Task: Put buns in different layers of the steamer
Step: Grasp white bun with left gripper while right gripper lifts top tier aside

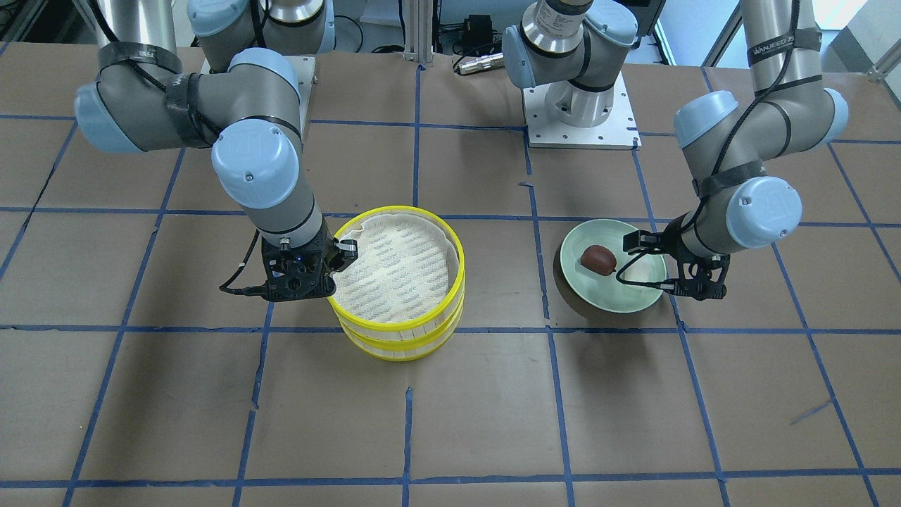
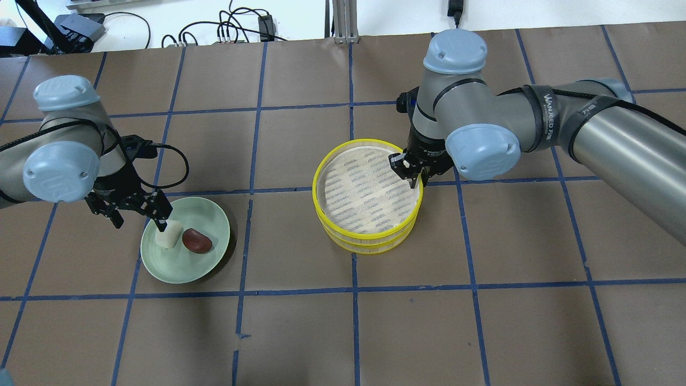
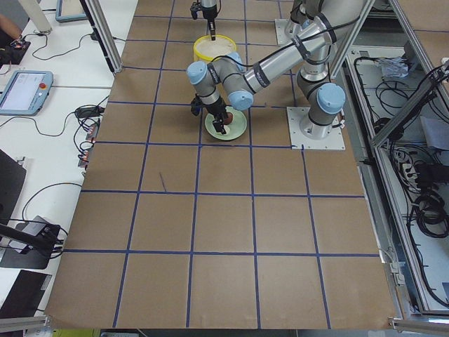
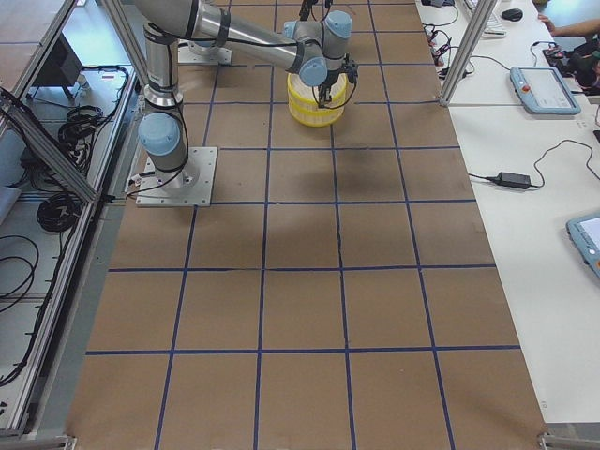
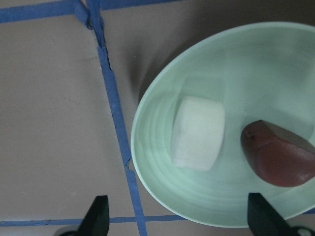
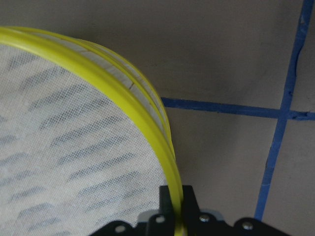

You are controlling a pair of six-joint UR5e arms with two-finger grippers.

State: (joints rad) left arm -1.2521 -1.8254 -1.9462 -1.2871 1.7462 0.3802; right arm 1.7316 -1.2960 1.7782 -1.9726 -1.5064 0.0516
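Observation:
Two yellow-rimmed steamer trays stand stacked at mid-table, the top tray (image 1: 457, 246) (image 2: 321, 171) on the lower tray (image 1: 401, 348) (image 2: 370, 247). The top tray's white cloth is bare. My right gripper (image 1: 332, 278) (image 2: 412, 179) (image 6: 177, 201) is shut on the top tray's yellow rim (image 6: 142, 108). The white blocky bun (image 2: 169, 238) (image 5: 198, 132) and the reddish-brown bun (image 1: 598, 259) (image 2: 197, 240) (image 5: 278, 157) lie side by side on the pale green plate (image 1: 633, 296) (image 2: 177, 268) (image 5: 246, 73). My left gripper (image 1: 697, 282) (image 2: 138, 217) (image 5: 179, 221) is open and empty well above the plate's edge near the white bun.
The table is brown paper with a blue tape grid (image 2: 252, 187). The arm bases (image 1: 581, 113) stand at the robot's side of the table. Cables and power bricks (image 2: 236, 27) lie past the far edge.

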